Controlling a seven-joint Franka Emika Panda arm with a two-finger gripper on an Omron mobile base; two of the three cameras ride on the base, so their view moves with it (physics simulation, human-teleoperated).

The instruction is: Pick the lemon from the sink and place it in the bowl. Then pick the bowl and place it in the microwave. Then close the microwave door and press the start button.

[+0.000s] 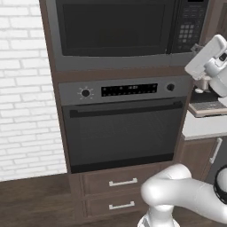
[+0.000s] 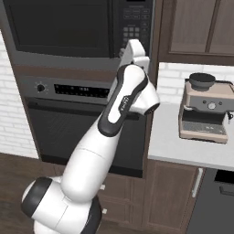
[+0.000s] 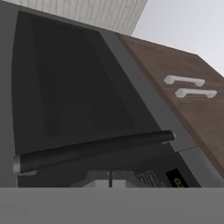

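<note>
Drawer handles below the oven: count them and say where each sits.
2. The upper handle sits on the drawer right under the oven; the lower handle is on the drawer beneath. The arm may hide others.

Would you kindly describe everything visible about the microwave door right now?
The microwave door is a wide dark grey panel with a black glass window, looking like metal and glass. It stands shut, flush with the cabinet front, above the oven. The button keypad sits to its right. Nothing touches the door.
</note>
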